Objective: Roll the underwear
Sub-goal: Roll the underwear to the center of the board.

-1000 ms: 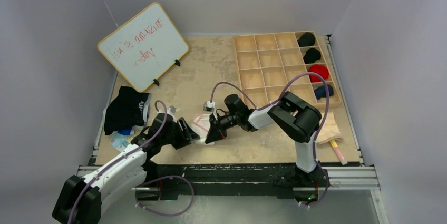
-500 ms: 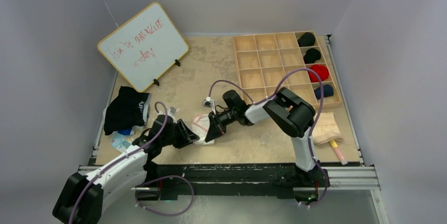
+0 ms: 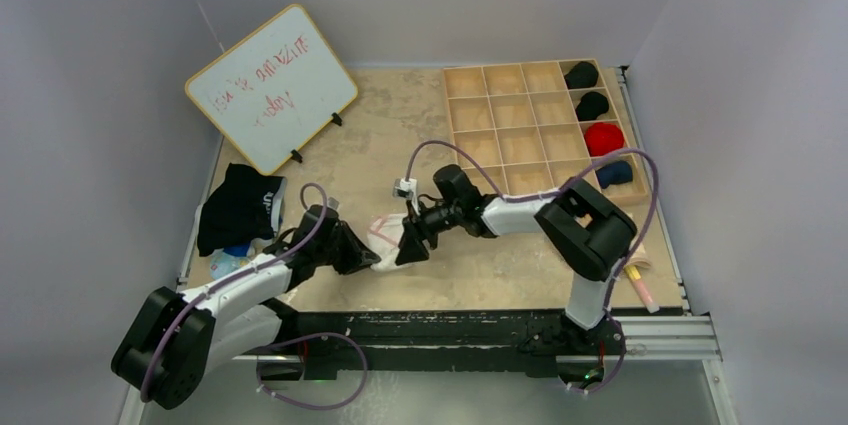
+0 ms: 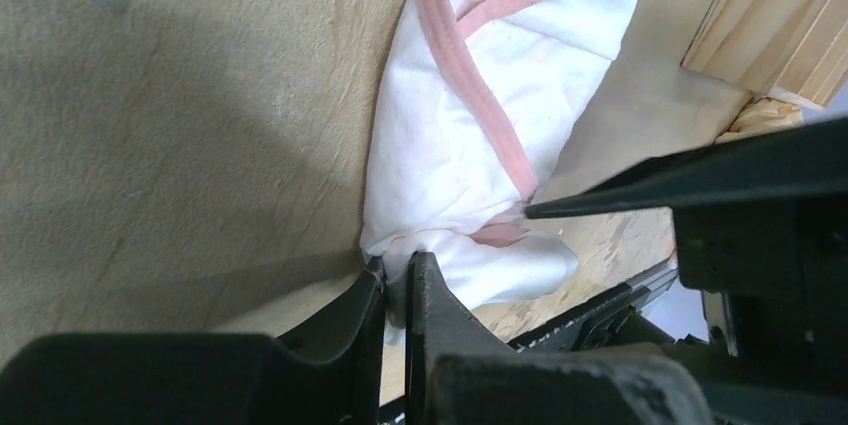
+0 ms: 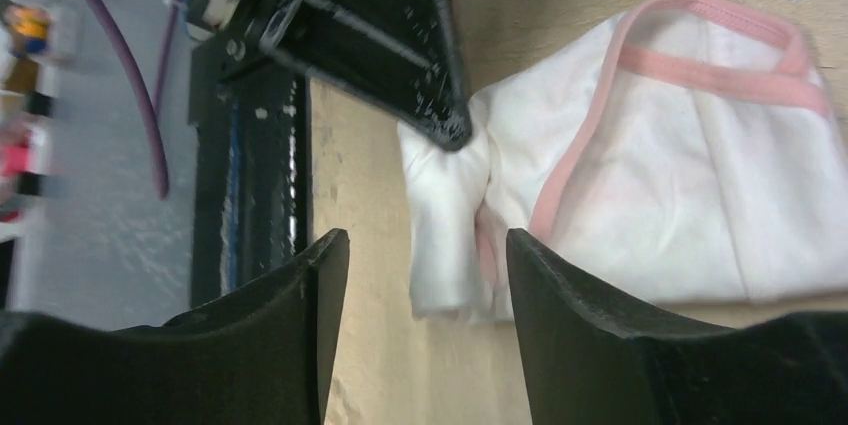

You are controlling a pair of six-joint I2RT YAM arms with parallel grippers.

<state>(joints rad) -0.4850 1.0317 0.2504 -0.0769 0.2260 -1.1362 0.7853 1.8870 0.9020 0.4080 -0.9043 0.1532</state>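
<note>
**Operator:** Report the state of each pincer.

**Arm:** My left gripper (image 4: 395,283) is clenched on a bunched corner of the underwear (image 4: 480,115). My right gripper (image 5: 425,245) is spread wide and holds nothing. Its fingers straddle that same bunched end from above.

**Operator:** Where is the garment?

**Arm:** It is on the table (image 3: 400,135), near the front edge, between my two grippers. It is white cloth with pink trim, partly folded.

**Operator:** How does it lie?

**Arm:** The long axis runs from the pinched end away from my left gripper, toward the wooden tray (image 3: 500,110). The left gripper is nearer, since it is in contact. One right fingertip sits at the fabric, but I cannot confirm that it touches.

**Operator:** What does that mean for the roll?

**Arm:** In my judgement, the roll should travel along that axis, from the bunched end outward.
</note>
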